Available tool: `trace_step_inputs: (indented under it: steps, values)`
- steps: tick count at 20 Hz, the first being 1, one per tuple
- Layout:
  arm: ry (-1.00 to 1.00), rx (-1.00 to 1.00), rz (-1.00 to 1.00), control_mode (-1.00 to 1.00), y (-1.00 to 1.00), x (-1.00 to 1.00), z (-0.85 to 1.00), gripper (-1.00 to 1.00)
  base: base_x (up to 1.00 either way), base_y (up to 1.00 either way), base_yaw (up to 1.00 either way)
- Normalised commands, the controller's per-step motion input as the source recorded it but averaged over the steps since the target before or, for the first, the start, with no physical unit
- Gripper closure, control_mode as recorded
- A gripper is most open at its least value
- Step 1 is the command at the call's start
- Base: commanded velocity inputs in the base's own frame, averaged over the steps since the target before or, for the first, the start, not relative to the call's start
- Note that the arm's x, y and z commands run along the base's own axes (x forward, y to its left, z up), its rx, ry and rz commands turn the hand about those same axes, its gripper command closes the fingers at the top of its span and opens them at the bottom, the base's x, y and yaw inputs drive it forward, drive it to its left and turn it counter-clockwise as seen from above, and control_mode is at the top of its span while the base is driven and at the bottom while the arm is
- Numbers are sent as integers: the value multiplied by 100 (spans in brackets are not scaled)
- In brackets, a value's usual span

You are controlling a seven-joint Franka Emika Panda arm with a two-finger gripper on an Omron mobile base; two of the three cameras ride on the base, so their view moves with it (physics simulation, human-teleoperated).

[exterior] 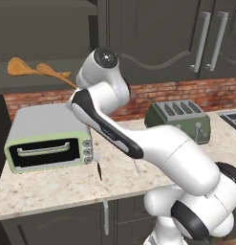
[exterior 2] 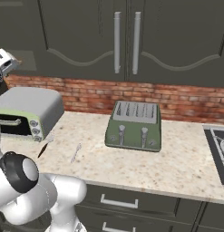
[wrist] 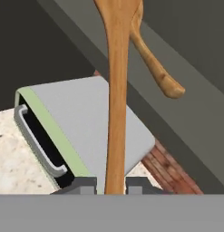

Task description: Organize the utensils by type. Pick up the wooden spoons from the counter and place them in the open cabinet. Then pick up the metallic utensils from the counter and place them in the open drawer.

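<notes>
My fingers are closed on the handle end of the longer wooden spoon, a smooth orange-brown shaft that runs straight away from the two dark tips. In the left base view this spoon reaches into the open cabinet, its end held above the plain grey shelf. The other wooden spoon, with a broad rounded bowl, lies on the same shelf just beside it; from the hand its curved handle crosses close behind mine.

Below the shelf stands a toaster oven: boxy, matte grey top, pale green face, dark glass door with a bar handle, three round knobs. It rests on the beige speckled stone desk.

On the desk, just in front of the oven's right corner, lies the small knife, part silver and part black. The thin silver fork lies near it, apart from it. A green four-slot toaster sits further right, before the red brick backsplash.
</notes>
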Motion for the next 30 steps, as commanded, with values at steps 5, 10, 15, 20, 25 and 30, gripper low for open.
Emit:
trace_step_inputs:
  steps: [5, 10, 15, 20, 25, 30]
  values:
    - [-9, -2, 0, -100, 21, 30, 8, 100, 0, 0, 0]
    - [-4, 0, 0, -100, 19, 30, 1, 100, 0, 0, 0]
    - [-5, 0, 0, -100, 17, 29, 6, 100, 0, 0, 0]
    - [-1, 0, 0, -100, 15, 38, 26, 100, 0, 0, 0]
    - [0, 0, 0, -100, 11, 34, 29, 100, 0, 0, 0]
    - [0, 0, 0, -100, 13, 30, 8, 100, 0, 0, 0]
